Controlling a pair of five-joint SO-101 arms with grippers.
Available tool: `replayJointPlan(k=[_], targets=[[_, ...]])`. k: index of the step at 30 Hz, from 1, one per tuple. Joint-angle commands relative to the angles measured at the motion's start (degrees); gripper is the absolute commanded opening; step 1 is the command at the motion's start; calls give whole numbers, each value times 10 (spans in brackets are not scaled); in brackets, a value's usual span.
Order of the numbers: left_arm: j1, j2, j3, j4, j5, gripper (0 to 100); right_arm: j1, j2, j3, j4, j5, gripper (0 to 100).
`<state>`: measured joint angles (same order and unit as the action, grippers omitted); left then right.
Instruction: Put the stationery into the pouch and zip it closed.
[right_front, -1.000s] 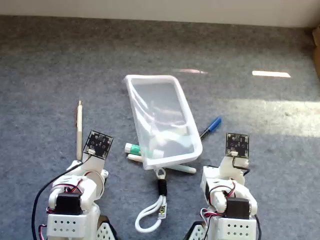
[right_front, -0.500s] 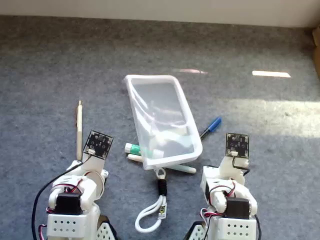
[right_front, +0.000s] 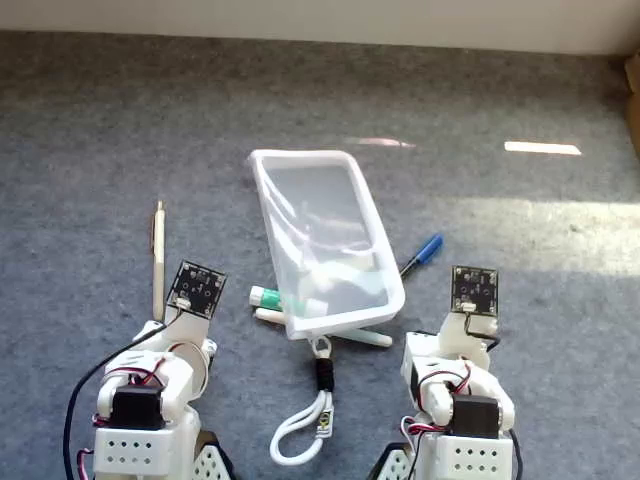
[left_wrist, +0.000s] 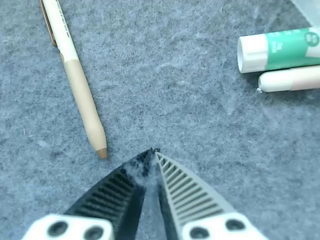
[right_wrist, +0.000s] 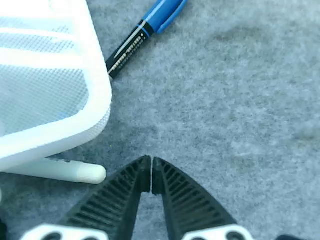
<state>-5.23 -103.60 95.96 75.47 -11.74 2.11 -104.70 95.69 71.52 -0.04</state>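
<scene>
A white mesh pouch (right_front: 325, 245) lies flat in the middle of the grey carpet, its zipper pull and white cord loop (right_front: 305, 425) trailing toward the arms. A beige pen (right_front: 158, 258) (left_wrist: 75, 82) lies to its left. A green glue stick (right_front: 265, 296) (left_wrist: 277, 49) and a cream pen (right_front: 270, 315) (left_wrist: 290, 80) poke out from under the pouch's near left corner. A blue marker (right_front: 422, 252) (right_wrist: 145, 30) lies at the pouch's right, the cream pen's other end under its near edge. My left gripper (left_wrist: 152, 152) and right gripper (right_wrist: 151, 162) are shut and hold nothing, near the arm bases.
Grey carpet (right_front: 520, 130) covers the whole work area, with a bright patch of sunlight at the right. The pouch edge (right_wrist: 55, 90) sits close to my right gripper. A pale wall strip runs along the far edge.
</scene>
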Motion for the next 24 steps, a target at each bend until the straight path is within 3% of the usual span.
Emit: replayJointPlan(k=[1, 19, 24], targets=[[-4, -3, 12, 3, -4, 7, -3, -7, 88, 2, 0, 16], [-1, -5, 10, 2, -4, 7, -4, -7, 88, 2, 0, 16], [-15, -5, -15, -55, -4, 6, -1, -7, 88, -2, 1, 16]])
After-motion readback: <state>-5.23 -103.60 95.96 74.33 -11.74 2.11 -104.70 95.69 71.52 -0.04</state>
